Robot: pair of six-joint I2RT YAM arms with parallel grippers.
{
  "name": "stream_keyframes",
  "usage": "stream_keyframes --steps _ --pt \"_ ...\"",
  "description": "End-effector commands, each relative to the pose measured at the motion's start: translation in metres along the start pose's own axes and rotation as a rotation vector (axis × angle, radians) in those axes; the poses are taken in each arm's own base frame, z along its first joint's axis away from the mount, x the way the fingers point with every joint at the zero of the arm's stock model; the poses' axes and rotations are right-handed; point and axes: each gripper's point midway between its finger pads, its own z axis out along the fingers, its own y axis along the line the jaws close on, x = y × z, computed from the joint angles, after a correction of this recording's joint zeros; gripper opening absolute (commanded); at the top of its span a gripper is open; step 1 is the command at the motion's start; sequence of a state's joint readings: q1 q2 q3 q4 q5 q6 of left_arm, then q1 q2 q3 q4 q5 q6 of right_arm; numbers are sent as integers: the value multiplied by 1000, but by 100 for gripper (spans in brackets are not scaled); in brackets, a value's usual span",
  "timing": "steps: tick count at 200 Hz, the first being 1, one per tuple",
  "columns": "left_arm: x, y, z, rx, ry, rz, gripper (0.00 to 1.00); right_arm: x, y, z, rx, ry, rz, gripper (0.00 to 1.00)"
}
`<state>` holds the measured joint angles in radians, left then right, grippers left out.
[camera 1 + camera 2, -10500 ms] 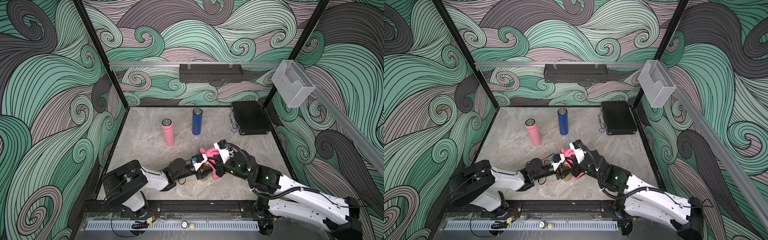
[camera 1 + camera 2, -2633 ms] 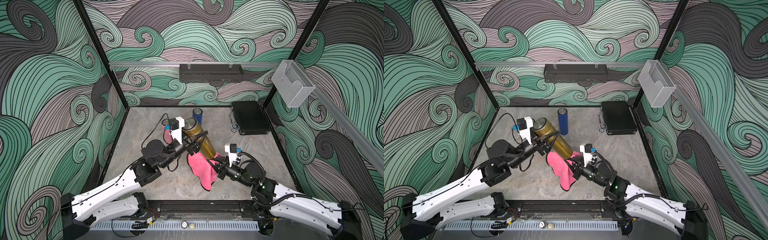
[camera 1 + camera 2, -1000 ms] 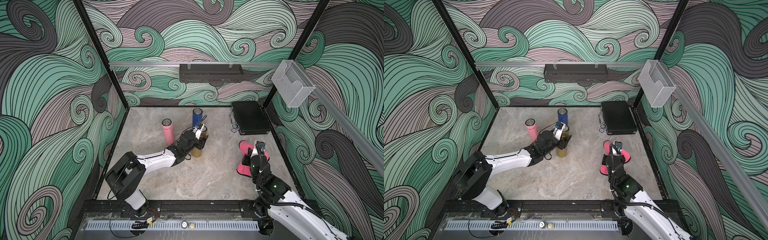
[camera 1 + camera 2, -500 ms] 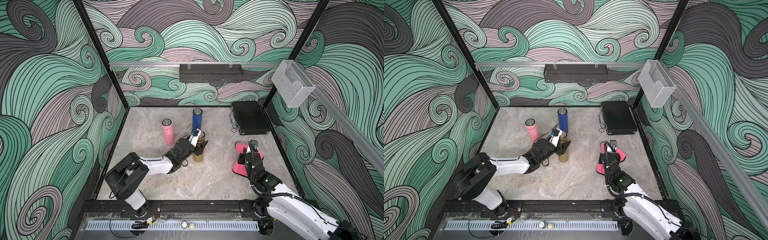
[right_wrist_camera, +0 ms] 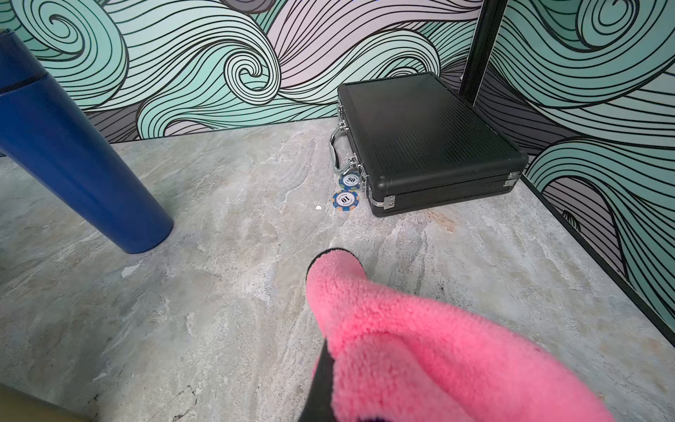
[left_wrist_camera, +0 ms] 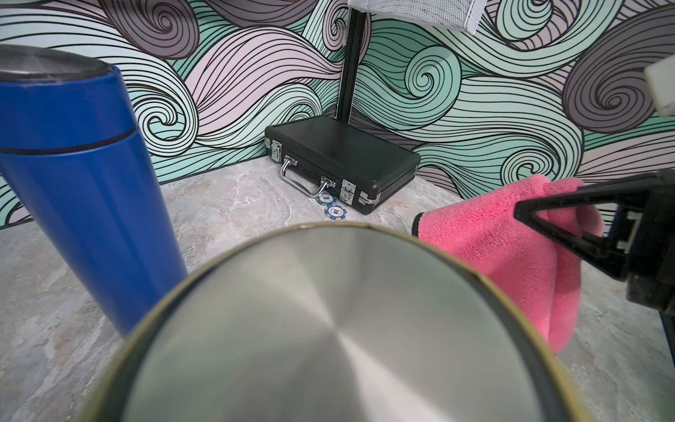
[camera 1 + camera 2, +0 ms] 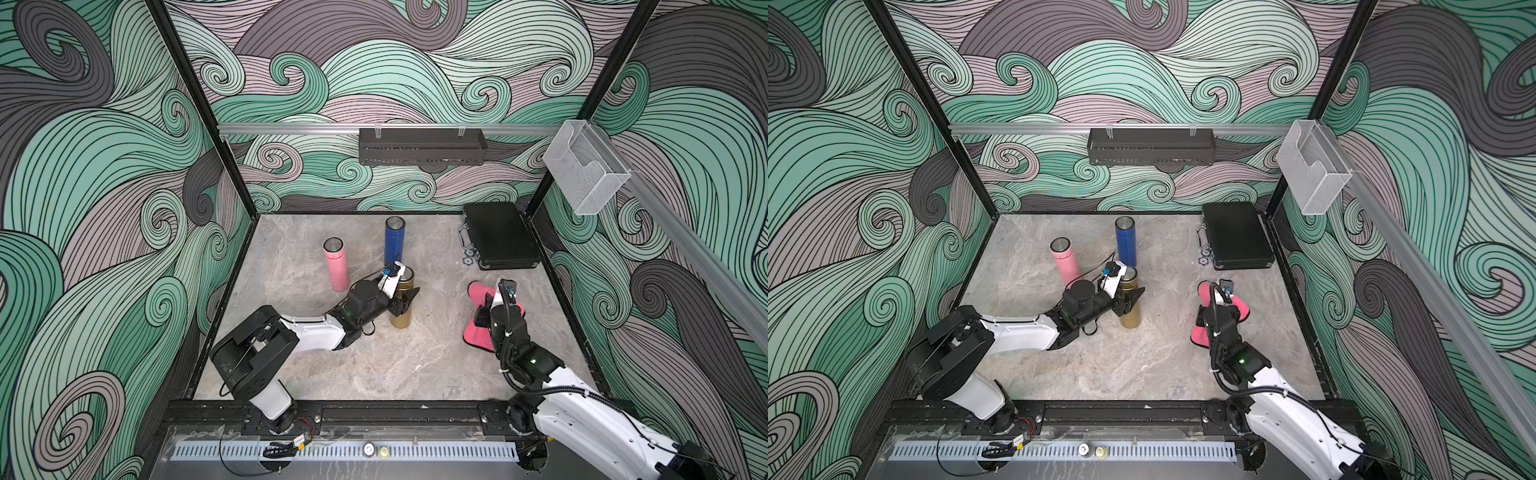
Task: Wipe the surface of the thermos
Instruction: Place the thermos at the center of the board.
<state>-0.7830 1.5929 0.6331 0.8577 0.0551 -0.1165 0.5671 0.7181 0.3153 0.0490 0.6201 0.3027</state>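
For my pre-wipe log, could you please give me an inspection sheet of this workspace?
Surface: marble-look tabletop, nothing spilled seen.
Job's things: gold thermos upright; pink cloth apart from it.
Clutter: pink thermos, blue thermos, black case, two poker chips.
Grippers: left gripper shut on gold thermos; right gripper shut on pink cloth.
Cables: wrist cable looped along right arm.
Surroundings: wave-patterned walls, black rack, clear bin.

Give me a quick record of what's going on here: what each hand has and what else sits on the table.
left hand: shut on the upright gold thermos
right hand: shut on the pink cloth, apart from that thermos
other thermoses: blue thermos, pink thermos, both upright
also on table: black case, two poker chips beside it
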Motion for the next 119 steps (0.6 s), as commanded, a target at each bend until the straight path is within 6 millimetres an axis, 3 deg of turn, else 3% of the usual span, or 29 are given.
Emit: stream_keyframes --steps 1,37,119 --pt "-17 -2 5 9 -74 39 0 -3 0 0 -2 -14 15 0" --pt "-33 36 5 -150 -106 79 0 -3 -1 -1 -4 -13 17 0" --pt "-51 114 20 -234 -179 36 0 -3 0 1 -3 -12 15 0"
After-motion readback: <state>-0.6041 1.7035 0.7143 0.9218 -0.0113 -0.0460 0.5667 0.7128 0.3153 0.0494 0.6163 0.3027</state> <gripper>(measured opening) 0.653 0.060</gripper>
